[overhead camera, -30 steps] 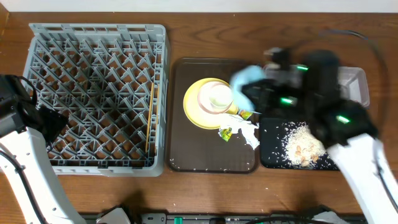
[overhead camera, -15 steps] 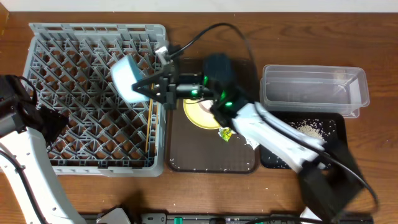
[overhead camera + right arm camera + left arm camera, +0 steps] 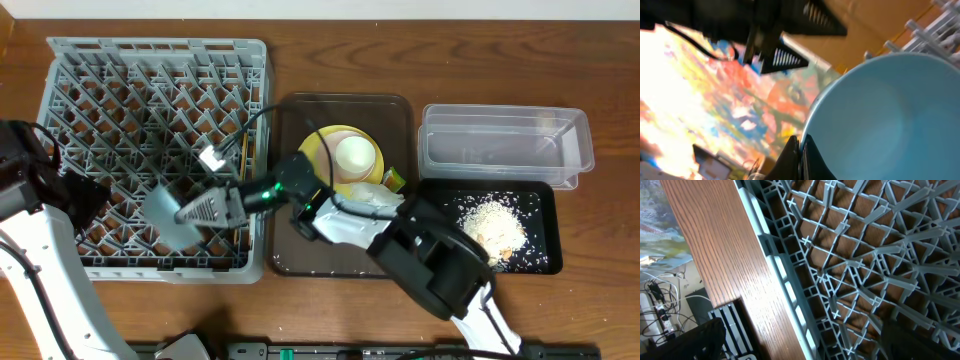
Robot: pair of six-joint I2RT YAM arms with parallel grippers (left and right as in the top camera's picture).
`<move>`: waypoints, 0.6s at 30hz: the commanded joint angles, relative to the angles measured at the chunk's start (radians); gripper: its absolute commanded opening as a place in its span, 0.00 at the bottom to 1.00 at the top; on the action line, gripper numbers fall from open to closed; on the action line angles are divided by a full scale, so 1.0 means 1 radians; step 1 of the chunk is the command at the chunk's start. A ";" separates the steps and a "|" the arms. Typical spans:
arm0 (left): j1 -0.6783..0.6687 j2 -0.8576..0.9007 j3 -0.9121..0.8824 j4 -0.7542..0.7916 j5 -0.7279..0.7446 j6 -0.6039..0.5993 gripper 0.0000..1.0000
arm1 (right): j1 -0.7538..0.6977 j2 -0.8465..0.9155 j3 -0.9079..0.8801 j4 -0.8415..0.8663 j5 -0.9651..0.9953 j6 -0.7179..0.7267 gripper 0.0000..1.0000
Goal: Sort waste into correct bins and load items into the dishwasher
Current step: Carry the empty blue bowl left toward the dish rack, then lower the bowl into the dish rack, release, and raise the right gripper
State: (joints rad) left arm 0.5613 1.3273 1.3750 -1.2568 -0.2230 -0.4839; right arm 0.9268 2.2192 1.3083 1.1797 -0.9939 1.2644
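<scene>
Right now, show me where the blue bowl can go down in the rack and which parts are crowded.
Free: the dish rack's whole far half, between its far rim and the right gripper holding the light-blue bowl. Crowded: the rack's right edge, where chopsticks lie, and the near middle under the bowl.

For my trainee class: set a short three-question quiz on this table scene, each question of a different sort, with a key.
1. True or false: the right gripper holds the blue bowl over the dish rack.
2. Fill in the colour: the rice scraps lie in the ____ tray.
3. The white cup sits on: A) the yellow plate; B) the dish rack; C) the blue bowl.

Key: 1 true; 2 black, the black tray; 3 A.
</scene>
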 commanded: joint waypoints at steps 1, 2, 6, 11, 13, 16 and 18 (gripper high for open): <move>0.004 -0.003 0.004 -0.004 -0.005 -0.012 1.00 | 0.019 -0.008 0.006 0.015 -0.001 -0.005 0.01; 0.004 -0.003 0.004 -0.004 -0.005 -0.012 1.00 | 0.024 -0.008 0.006 0.010 -0.001 -0.006 0.01; 0.004 -0.003 0.003 -0.004 -0.005 -0.012 1.00 | 0.032 -0.008 0.006 -0.079 0.002 -0.024 0.01; 0.004 -0.003 0.003 -0.004 -0.005 -0.012 1.00 | 0.050 -0.008 0.006 -0.092 0.002 -0.024 0.01; 0.004 -0.003 0.004 -0.004 -0.005 -0.012 1.00 | 0.051 -0.008 0.006 -0.098 0.001 -0.026 0.01; 0.004 -0.003 0.004 -0.004 -0.005 -0.011 1.00 | 0.040 -0.008 0.006 -0.153 -0.002 -0.052 0.01; 0.004 -0.003 0.003 -0.004 -0.005 -0.011 1.00 | 0.031 -0.008 0.006 -0.187 0.000 -0.064 0.01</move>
State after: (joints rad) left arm 0.5613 1.3273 1.3750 -1.2564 -0.2230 -0.4911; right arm 0.9630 2.2169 1.3102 1.0275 -0.9905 1.2324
